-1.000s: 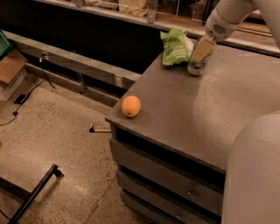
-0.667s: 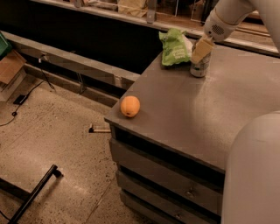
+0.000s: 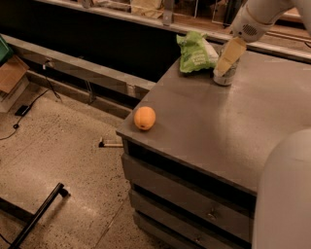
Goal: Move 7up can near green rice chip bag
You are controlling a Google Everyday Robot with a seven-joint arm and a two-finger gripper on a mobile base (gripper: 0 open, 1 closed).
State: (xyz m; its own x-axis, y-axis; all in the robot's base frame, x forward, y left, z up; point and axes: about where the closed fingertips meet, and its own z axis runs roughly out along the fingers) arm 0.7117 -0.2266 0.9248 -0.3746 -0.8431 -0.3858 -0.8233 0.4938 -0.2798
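Observation:
The 7up can (image 3: 224,78) stands on the grey table (image 3: 233,131) at its far side, just right of the green rice chip bag (image 3: 194,52). Only the can's lower silver part shows. My gripper (image 3: 226,62) comes down from the upper right and is open by the can, with one tan finger (image 3: 229,54) across its front. The bag lies at the table's back left corner, a small gap away from the can.
A round orange fruit (image 3: 145,118) sits near the table's front left edge. The table has drawers (image 3: 194,194) below. A ledge (image 3: 146,14) runs behind it. The robot's white body (image 3: 284,194) fills the lower right. The floor at left holds a cable and a black bar (image 3: 39,214).
The gripper and the can have barely shifted, a little down and to the right next to the bag. The bag and the orange fruit have not moved.

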